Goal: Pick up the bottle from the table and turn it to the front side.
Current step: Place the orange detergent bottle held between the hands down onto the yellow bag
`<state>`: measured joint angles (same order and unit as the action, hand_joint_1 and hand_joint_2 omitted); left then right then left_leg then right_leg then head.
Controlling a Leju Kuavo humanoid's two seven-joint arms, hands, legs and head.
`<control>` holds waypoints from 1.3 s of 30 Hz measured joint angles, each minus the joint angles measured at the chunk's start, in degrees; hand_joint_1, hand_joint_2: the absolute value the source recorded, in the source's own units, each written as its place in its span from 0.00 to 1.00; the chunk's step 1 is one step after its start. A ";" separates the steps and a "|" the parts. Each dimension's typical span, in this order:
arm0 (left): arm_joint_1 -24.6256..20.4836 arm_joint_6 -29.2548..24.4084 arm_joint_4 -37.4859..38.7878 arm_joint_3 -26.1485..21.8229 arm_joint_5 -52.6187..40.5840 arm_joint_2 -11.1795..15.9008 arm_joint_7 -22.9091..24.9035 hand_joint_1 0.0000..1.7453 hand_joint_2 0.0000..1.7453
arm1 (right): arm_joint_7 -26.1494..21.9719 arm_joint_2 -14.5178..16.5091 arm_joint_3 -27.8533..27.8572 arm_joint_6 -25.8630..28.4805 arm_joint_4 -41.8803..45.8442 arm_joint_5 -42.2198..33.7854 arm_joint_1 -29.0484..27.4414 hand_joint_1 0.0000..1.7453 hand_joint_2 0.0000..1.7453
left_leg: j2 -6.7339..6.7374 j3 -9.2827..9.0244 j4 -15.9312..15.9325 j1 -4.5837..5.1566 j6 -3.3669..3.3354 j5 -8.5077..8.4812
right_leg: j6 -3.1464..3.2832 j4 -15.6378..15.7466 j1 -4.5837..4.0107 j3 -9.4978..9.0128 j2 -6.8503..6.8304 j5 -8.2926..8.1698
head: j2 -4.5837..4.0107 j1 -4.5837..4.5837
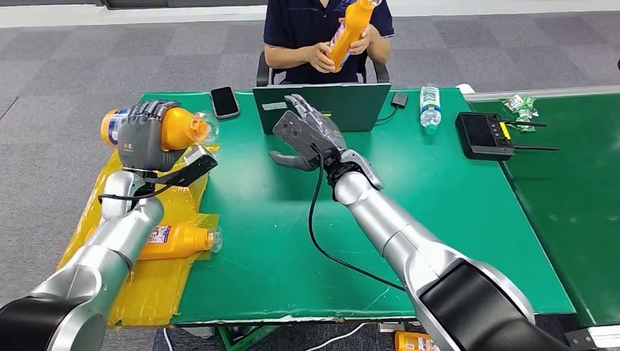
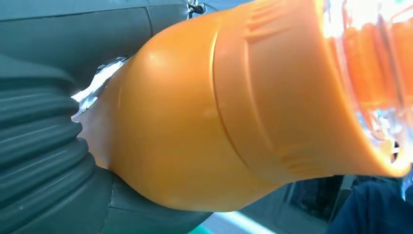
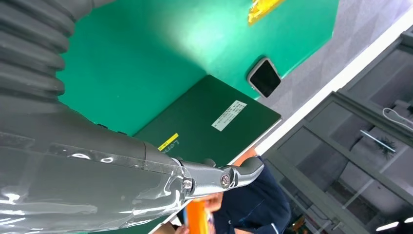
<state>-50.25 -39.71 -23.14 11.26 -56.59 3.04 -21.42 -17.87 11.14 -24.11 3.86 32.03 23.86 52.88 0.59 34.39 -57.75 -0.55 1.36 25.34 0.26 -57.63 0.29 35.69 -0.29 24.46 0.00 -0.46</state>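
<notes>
Orange plastic showed through the left hand (image 1: 146, 135), whose fingers (image 1: 155, 111) were wrapped round the bottle (image 1: 179, 128), held lying sideways and lifted clear of the desk (image 1: 453, 190) above its left edge. The right hand (image 1: 307, 135) hovered over the desk by the laptop (image 1: 322, 106), fingers spread and holding nothing. The turning looked to be the step in hand; it would go best as a slow wrist roll with a firm, unchanged grip, since the smooth body could slip. A second bottle (image 1: 179, 240) lay on the yellow sheet (image 1: 150, 289).

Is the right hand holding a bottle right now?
No, in the head view the right hand hovers empty with fingers spread over the green table, while the left hand grips the orange bottle.
</notes>
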 joint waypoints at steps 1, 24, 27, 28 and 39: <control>0.05 -0.17 -1.06 0.15 -5.55 0.43 1.83 1.00 1.00 | 0.21 -0.14 0.00 -0.01 0.12 0.02 0.00 0.00 1.00 | 0.00 0.00 0.00 0.00 0.00 0.00 | 0.00 0.00 0.01 0.00 0.00 0.00 | 0.00 0.00; 4.26 2.60 2.05 3.02 -26.43 7.79 5.64 1.00 1.00 | -0.58 -9.95 0.66 -0.06 5.53 3.23 -3.27 0.00 1.00 | -0.02 0.01 0.00 0.00 -0.01 0.01 | 0.00 0.01 0.00 0.03 -0.01 0.01 | 0.00 -0.01; 5.99 3.06 2.35 3.02 -26.51 10.34 5.60 1.00 1.00 | -0.71 -15.14 2.33 -1.32 8.61 3.16 -6.08 0.00 1.00 | -0.15 0.03 0.00 0.01 -0.01 0.02 | -0.01 0.05 0.00 0.01 -0.15 0.02 | 0.00 0.00; 6.47 3.20 2.42 3.01 -26.52 11.34 5.60 1.00 1.00 | -0.79 -17.34 3.06 -2.37 10.31 3.04 -7.43 0.00 1.00 | -0.20 0.05 0.00 0.01 -0.03 0.03 | -0.02 0.06 0.00 0.00 -0.20 0.02 | 0.00 0.00; 9.25 3.48 2.62 2.00 -25.71 19.67 3.85 1.00 1.00 | -1.35 -37.12 10.92 -13.00 26.67 -2.04 -18.21 0.00 1.00 | -0.27 0.18 0.00 0.02 -0.09 0.08 | -0.03 0.09 0.02 0.08 -0.27 0.03 | 0.00 0.00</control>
<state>-41.00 -36.24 -20.52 13.26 -82.30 22.70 -17.57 -19.22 -25.99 -13.19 -9.14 58.70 21.82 34.67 0.32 34.58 -57.75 -0.52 1.27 25.42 0.24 -57.54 0.31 35.77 -0.57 24.50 0.00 -0.46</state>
